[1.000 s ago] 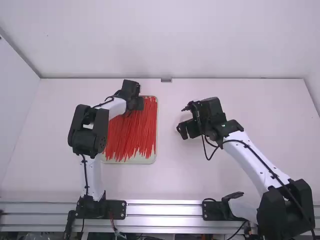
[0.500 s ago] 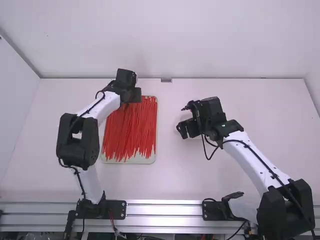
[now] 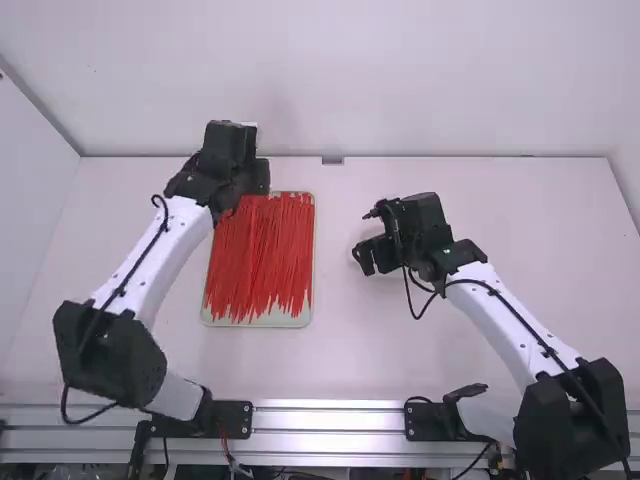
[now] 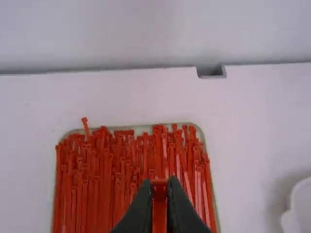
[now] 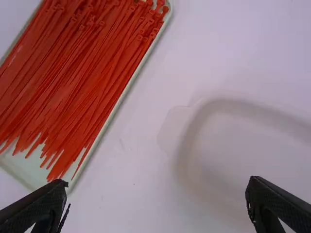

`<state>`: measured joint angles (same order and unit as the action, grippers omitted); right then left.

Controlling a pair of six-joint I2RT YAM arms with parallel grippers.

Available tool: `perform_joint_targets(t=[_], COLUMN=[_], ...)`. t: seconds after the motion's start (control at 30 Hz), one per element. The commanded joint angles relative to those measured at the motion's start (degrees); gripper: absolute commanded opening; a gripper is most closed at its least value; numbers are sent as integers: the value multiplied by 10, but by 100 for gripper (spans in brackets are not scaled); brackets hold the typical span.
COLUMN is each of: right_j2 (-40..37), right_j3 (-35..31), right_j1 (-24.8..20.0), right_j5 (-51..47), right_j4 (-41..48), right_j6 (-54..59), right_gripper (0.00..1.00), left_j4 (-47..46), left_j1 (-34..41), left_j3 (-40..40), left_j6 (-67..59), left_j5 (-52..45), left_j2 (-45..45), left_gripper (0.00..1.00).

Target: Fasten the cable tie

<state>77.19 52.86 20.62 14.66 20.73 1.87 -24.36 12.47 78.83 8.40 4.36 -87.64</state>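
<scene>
Left tool point(image 4: 159, 184) has risen, pinching one cable tie point(image 4: 159, 211); lift it clear toward the spread right tool point(image 5: 155, 196).

white table point(image 3: 520, 190) | plain white walls point(image 3: 330, 70) | metal rail point(image 3: 330, 416) in front

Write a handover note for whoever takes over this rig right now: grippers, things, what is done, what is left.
Left gripper: shut on one red tie, over the far end of the tray.
Right gripper: open, over a pale container beside the tray.
Other ties: piled in the tray.
Done: one tie gripped.
Left: loop it, thread the tail through the head, pull tight.
</scene>
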Motion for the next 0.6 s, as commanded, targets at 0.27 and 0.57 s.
perform_joint_targets(t=[0.27, 0.57], right_j2=[3, 3], right_j3=[18, 18], right_j1=[0, 0], right_j5=[6, 79], right_j4=[-4, -33], right_j6=[-1, 2], right_gripper=[98, 98], left_j4=[120, 239], left_j1=[43, 34], left_j3=[-206, -346], left_j6=[0, -5], left_j5=[56, -7], left_j2=[186, 268], left_gripper=[2, 2])
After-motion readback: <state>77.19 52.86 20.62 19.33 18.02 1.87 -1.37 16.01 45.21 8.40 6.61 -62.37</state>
